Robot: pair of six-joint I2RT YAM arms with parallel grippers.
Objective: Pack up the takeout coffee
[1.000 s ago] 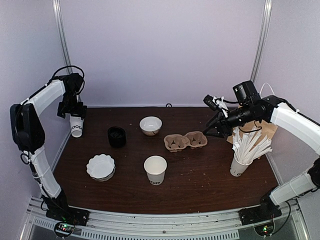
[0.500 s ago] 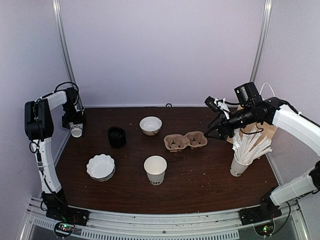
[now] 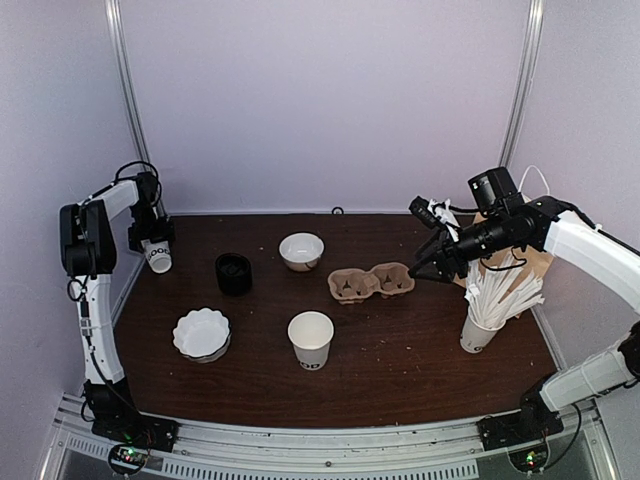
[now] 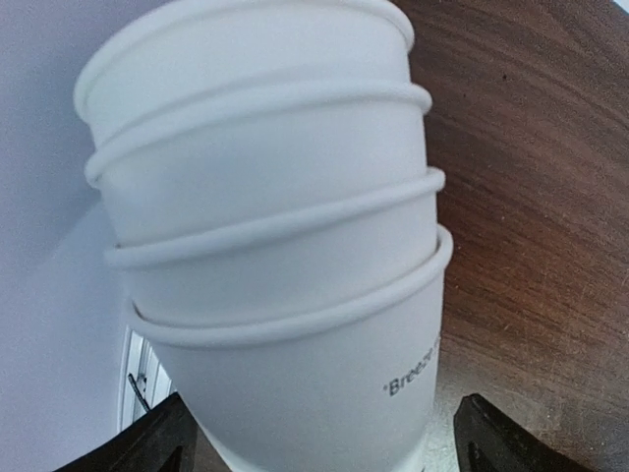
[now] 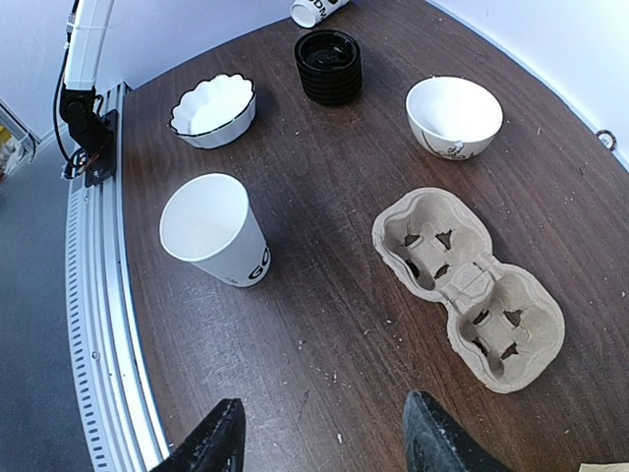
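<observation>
Right tool [image 5: 329, 438] gapes; takeout coffee [image 5: 211, 231] ahead-left looks light, crushable, so pinch mid-wall gently. Left tool [image 4: 334, 438] is still open around nested stack [image 4: 265, 246].

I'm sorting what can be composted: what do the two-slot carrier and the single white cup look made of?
The carrier looks like moulded paper pulp: matte tan, rough fibrous surface, soft pressed edges. The single cup looks like white paperboard: smooth, faintly satin, rolled rim, dark print near its base. Whether it is lined inside cannot be told.
</observation>
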